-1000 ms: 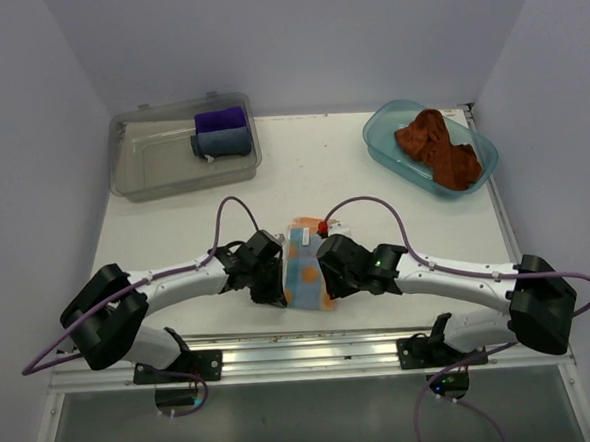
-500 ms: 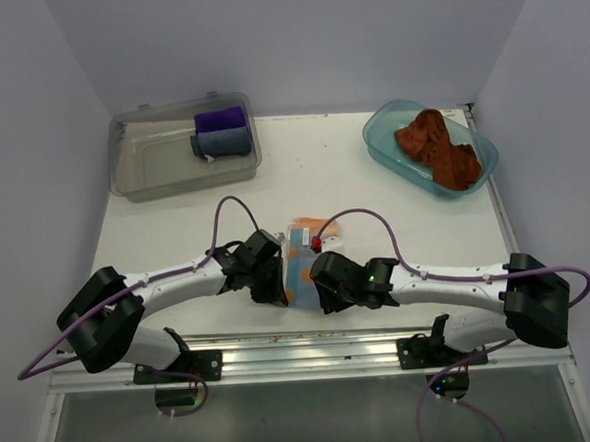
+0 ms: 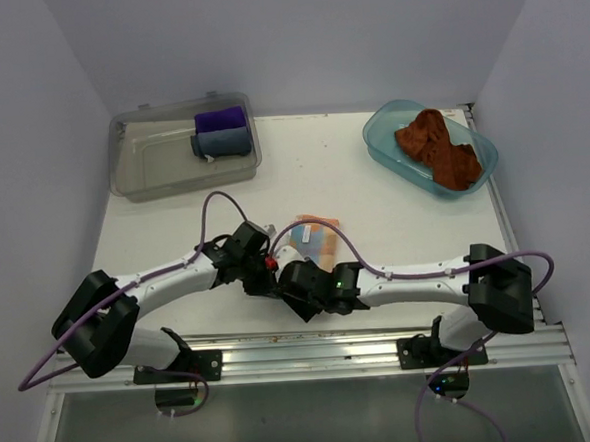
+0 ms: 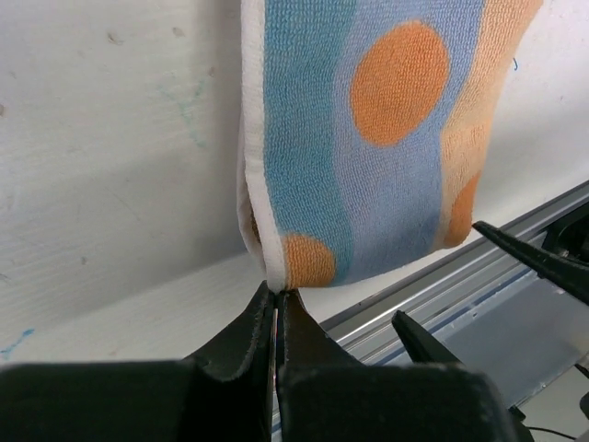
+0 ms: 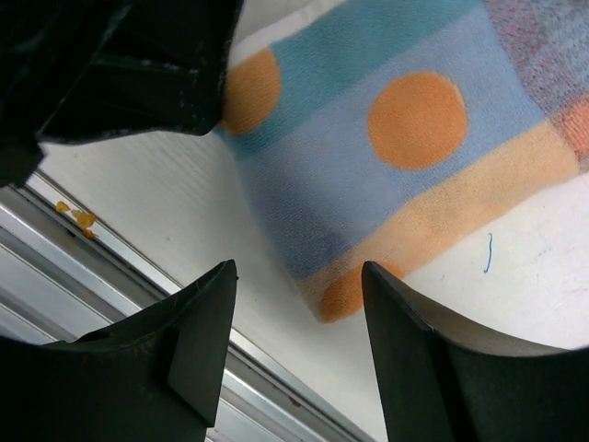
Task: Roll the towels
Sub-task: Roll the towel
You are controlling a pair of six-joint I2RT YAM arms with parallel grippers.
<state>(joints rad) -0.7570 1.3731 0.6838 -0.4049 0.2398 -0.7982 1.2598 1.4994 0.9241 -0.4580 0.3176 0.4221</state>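
The patterned towel (image 3: 314, 240) (image 4: 386, 138) (image 5: 396, 157), pale blue with orange dots and a white hem, lies folded near the table's front edge. My left gripper (image 3: 274, 272) (image 4: 276, 293) is shut, pinching the white hem at the towel's near left corner. My right gripper (image 3: 293, 281) (image 5: 299, 272) is open just in front of the towel's near right corner, touching nothing. Its fingertips (image 4: 419, 336) also show in the left wrist view. The rust-brown towel (image 3: 437, 148) lies crumpled in a blue tub (image 3: 380, 138) at the back right.
A grey lidless container (image 3: 147, 170) at the back left holds a purple cloth (image 3: 220, 118) and a grey-blue cloth (image 3: 222, 142). The metal rail (image 3: 312, 342) (image 5: 55, 267) of the table's front edge runs right under both grippers. The two arms nearly touch.
My right gripper has opened wider and swung left along the front edge. The left gripper stayed shut and barely moved. The towel now looks shorter and sits farther back.
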